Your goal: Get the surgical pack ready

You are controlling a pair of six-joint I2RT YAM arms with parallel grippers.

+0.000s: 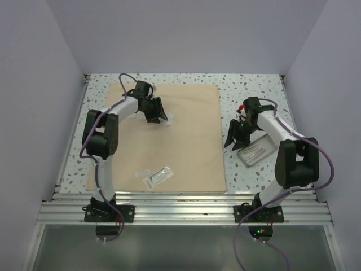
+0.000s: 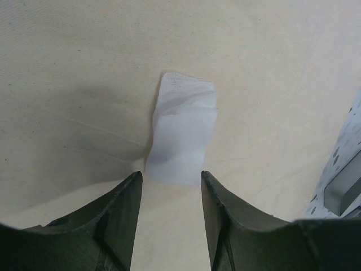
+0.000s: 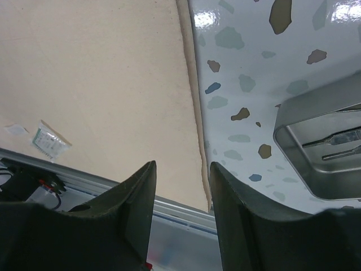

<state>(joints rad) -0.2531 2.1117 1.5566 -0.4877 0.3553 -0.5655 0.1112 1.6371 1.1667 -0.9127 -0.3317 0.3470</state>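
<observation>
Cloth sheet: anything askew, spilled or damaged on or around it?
Nothing spilled or torn. The cloth sheet lies flat. Small oddities: the white slip on it is creased and bent, the clear pouch lies slantwise near the front edge, and the metal tray sits off the cloth, skewed to its edge.

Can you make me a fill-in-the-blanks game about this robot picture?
1. The tan cloth is spread ____ on the table.
2. The clear pouch lies ____ the cloth.
3. The metal tray sits beside the cloth, on the robot's ____ side.
4. The left gripper has its fingers ____ near a small white piece.

Missing words: flat, on, right, open.
</observation>
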